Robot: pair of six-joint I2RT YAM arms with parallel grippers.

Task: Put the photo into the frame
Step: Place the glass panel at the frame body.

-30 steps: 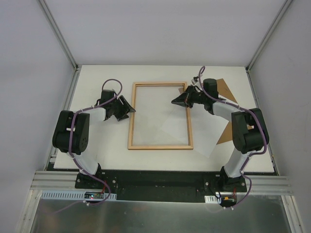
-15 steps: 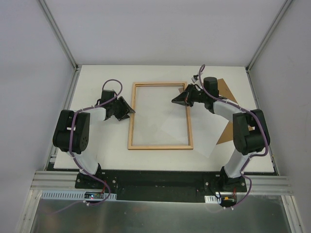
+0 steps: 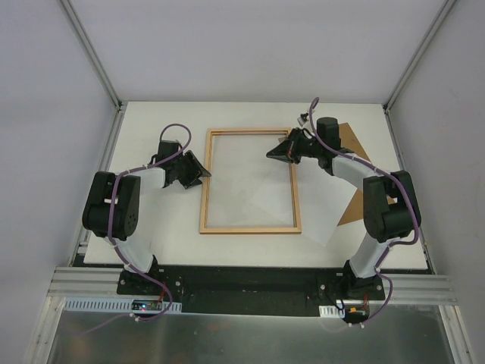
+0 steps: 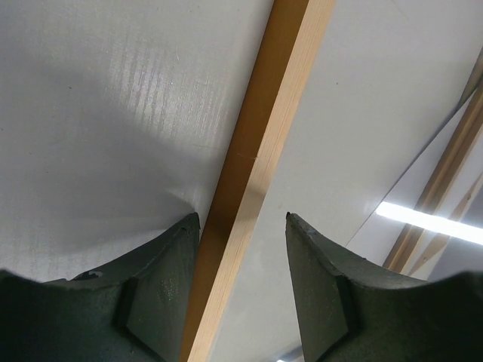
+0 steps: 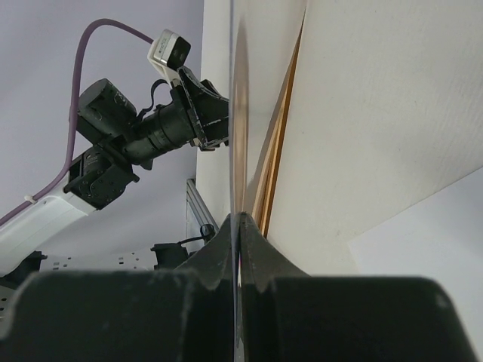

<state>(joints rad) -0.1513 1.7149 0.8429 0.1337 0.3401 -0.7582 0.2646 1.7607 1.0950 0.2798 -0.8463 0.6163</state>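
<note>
You're looking down into a pale grey booth around a white table.

Check the overhead view: a plain back wall with no window in it, a left wall and a right wall angling in, and slim metal corner posts running down to the table's far corners. The light is soft and even, with only faint shadows on the tabletop. Along the near edge there's a black mounting plate flanked by a silver aluminium rail. Below that sits a shiny grey sheet, possibly brushed metal, though you can't quite tell from up here.
</note>
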